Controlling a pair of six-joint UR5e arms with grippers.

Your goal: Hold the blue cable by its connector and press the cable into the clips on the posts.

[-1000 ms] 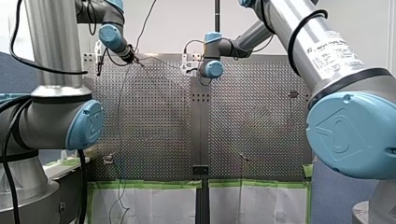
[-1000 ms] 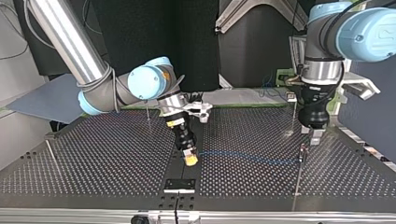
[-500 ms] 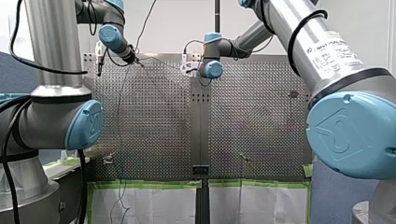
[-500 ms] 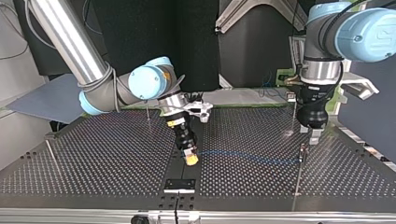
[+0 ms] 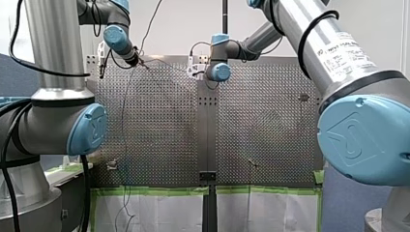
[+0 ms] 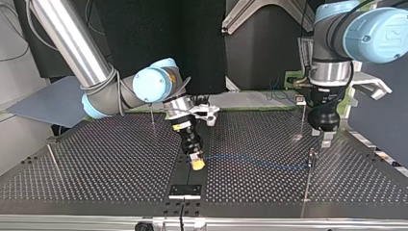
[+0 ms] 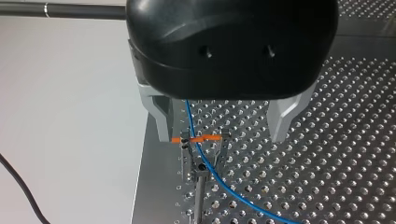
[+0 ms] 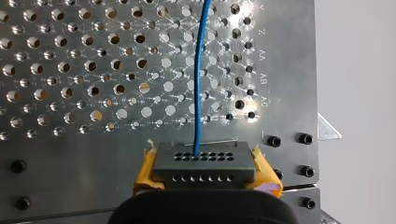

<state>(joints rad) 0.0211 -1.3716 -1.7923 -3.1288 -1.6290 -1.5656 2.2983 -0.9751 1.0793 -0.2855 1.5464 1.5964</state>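
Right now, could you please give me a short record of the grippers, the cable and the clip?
right gripper: shut on connector, between yellow pads
connector: dark, blue cable leaves its front
blue cable: runs across the table to the clip
left gripper: open, fingers astride the cable at the clip
clip: tops a post, orange band; cable seating unclear

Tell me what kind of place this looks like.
Probably a robotics lab or test cell: a perforated metal table, my left arm and my right arm reaching over it, and a blue cable running from a connector to a clip post.
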